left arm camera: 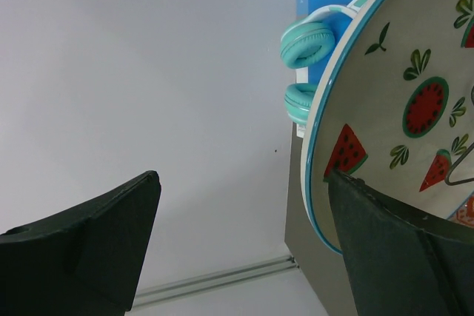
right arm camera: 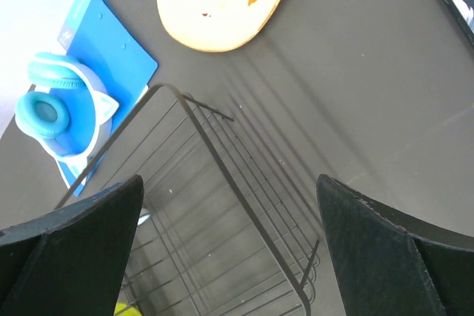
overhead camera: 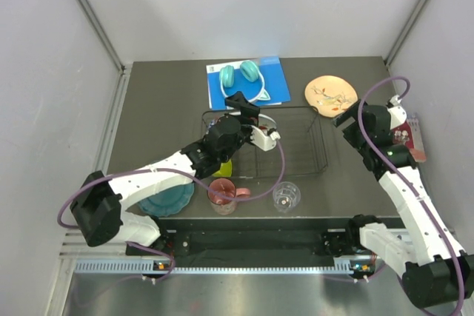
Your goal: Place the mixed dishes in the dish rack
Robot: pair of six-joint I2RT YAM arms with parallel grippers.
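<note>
Both grippers are hovering, fingers spread: left gripper point(left arm camera: 243, 177) beside the white watermelon-print plate point(left arm camera: 400, 109) standing in the black wire dish rack point(right arm camera: 215, 155), right gripper point(right arm camera: 229, 180) near its far-right corner

1. The left arm point(overhead camera: 148, 179) reaches from its base forward and to the right, across the middle.
2. The left gripper point(overhead camera: 242, 103) points toward the far side, and its jaws stand wide apart.
3. The right arm point(overhead camera: 404, 190) rises from its base and leans to the left.
4. The right gripper point(overhead camera: 345, 119) points down and left, and its jaws are also wide apart.
</note>
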